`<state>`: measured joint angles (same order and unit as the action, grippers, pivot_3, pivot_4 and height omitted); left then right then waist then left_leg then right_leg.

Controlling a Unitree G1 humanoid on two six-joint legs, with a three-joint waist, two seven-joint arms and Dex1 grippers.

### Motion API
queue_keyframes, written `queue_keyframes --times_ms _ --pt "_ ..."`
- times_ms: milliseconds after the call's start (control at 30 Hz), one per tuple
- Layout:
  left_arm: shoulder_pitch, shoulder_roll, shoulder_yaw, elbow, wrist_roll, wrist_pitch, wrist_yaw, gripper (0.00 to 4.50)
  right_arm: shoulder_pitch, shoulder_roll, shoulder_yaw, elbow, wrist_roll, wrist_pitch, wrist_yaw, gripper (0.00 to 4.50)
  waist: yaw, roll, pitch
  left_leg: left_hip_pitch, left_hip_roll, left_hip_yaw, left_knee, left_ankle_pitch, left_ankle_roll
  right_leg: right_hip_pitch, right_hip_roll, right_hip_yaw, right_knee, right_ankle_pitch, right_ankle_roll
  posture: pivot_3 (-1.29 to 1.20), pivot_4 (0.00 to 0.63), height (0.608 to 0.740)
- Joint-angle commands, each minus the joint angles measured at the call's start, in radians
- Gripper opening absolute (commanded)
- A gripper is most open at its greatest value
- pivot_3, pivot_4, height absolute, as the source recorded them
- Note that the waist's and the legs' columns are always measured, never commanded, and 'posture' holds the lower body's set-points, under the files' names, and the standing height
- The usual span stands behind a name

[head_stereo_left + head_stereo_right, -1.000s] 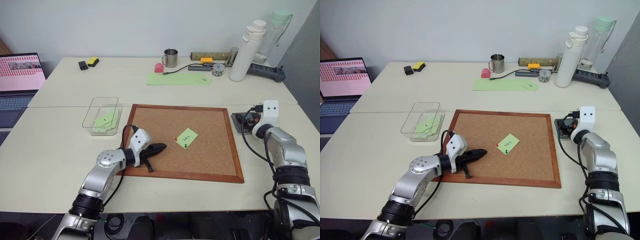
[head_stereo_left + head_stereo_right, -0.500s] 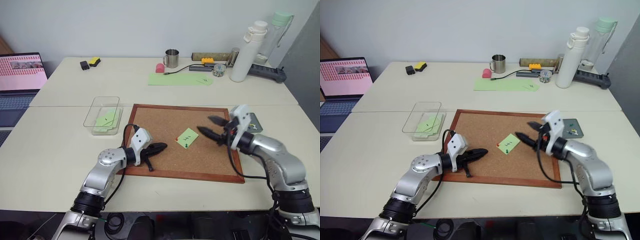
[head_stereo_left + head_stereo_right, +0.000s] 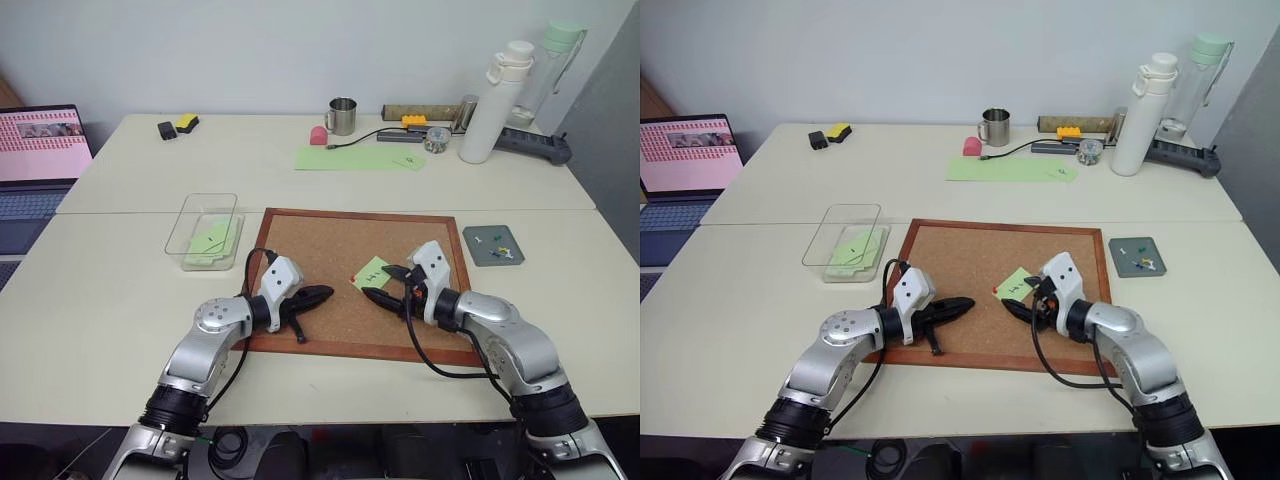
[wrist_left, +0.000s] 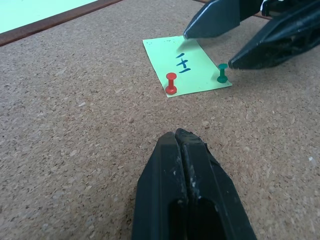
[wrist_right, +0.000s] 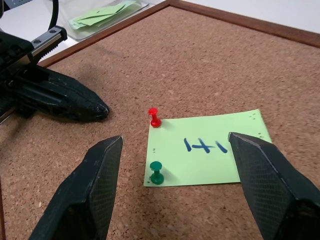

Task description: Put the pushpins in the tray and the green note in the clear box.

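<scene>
The green note [image 5: 210, 150] lies pinned on the corkboard [image 3: 300, 235], with a red pushpin [image 5: 154, 118] and a green pushpin [image 5: 157, 172] standing along one edge. My right gripper [image 5: 175, 140] is open just above the board, and its fingers straddle the note's pinned edge; the head view puts it at the note's near right side [image 3: 378, 282]. My left gripper [image 3: 322, 294] is shut and empty, lying low on the board left of the note and pointing at it. The grey tray [image 3: 492, 245] sits right of the board with small pins in it. The clear box [image 3: 205, 232] stands left of the board with green paper inside.
A laptop [image 3: 35, 150] stands open at the far left. Along the back of the table are a long pale green strip [image 3: 360, 158], a metal mug [image 3: 341, 116], a white bottle [image 3: 495, 100] and a power strip [image 3: 530, 145].
My right arm swung left from the tray, across the corkboard, down to the note, with its gripper open throughout. The left arm has stayed put.
</scene>
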<state>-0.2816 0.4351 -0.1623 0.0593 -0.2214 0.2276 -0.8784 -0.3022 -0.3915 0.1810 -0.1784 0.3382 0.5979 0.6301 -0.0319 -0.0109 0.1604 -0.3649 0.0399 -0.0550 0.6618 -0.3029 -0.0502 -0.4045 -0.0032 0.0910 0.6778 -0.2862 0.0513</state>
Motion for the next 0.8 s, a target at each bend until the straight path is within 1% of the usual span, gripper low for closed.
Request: queue_keyframes --times_ms 33,133,233,367,400,667,733,800 --pt "0.027 0.011 -0.012 -0.002 0.017 0.028 0.007 0.00 -0.022 0.004 0.011 -0.013 0.001 0.001 0.024 3.52 0.000 0.000 0.000 0.000 0.000 0.000 0.000 0.000 0.000 0.000 0.000 0.000 0.000 0.000 0.000 0.00 0.150 0.740" --pt "0.029 0.010 -0.012 -0.008 0.016 0.034 0.009 0.00 -0.027 0.005 0.023 -0.009 -0.008 0.002 0.030 3.52 -0.001 0.000 0.000 0.000 0.000 0.000 0.000 0.000 0.000 0.000 0.000 0.000 0.000 0.000 0.000 0.00 0.150 0.740" --pt "0.029 0.010 -0.012 -0.010 0.014 0.037 0.011 0.00 -0.026 0.001 0.034 0.000 -0.021 -0.006 0.036 3.09 -0.001 0.000 0.000 0.000 0.000 0.000 0.000 0.000 0.000 0.000 0.000 0.000 -0.001 0.000 0.000 0.00 0.150 0.740" --pt "0.031 0.008 -0.012 -0.014 0.013 0.040 0.015 0.00 -0.021 -0.004 0.039 0.003 -0.026 -0.014 0.045 2.28 -0.001 0.000 0.000 0.000 0.000 0.000 0.000 0.000 0.000 0.000 0.000 0.000 -0.001 0.000 0.000 0.00 0.150 0.740" --pt "0.030 0.008 -0.012 -0.014 0.013 0.040 0.016 0.00 -0.020 -0.004 0.038 0.003 -0.026 -0.012 0.048 2.01 -0.001 0.000 0.000 0.000 0.000 0.000 0.000 0.000 0.000 0.000 0.000 0.000 -0.001 0.000 0.000 0.00 0.150 0.740" --pt "0.029 0.005 -0.011 -0.014 0.014 0.042 0.020 0.00 -0.021 0.018 0.025 0.016 -0.032 -0.012 0.047 0.43 -0.001 0.000 0.000 0.000 0.000 0.000 0.000 0.000 0.000 0.000 0.000 0.000 -0.001 0.000 0.000 0.00 0.150 0.740" --pt "0.029 0.004 -0.012 -0.014 0.014 0.042 0.021 0.00 -0.021 0.024 0.019 0.015 -0.027 -0.010 0.045 0.08 -0.001 0.000 0.000 0.000 0.000 0.000 0.000 0.000 0.000 0.000 0.000 0.000 -0.001 0.000 0.000 0.00 0.150 0.740" --pt "0.029 0.006 -0.017 -0.012 0.019 0.038 0.018 0.00 -0.019 0.027 0.013 0.007 -0.023 -0.016 0.048 0.02 -0.001 0.000 0.000 0.000 0.000 0.000 0.000 0.000 0.000 0.000 0.000 0.000 -0.001 0.000 0.000 0.00 0.150 0.740"
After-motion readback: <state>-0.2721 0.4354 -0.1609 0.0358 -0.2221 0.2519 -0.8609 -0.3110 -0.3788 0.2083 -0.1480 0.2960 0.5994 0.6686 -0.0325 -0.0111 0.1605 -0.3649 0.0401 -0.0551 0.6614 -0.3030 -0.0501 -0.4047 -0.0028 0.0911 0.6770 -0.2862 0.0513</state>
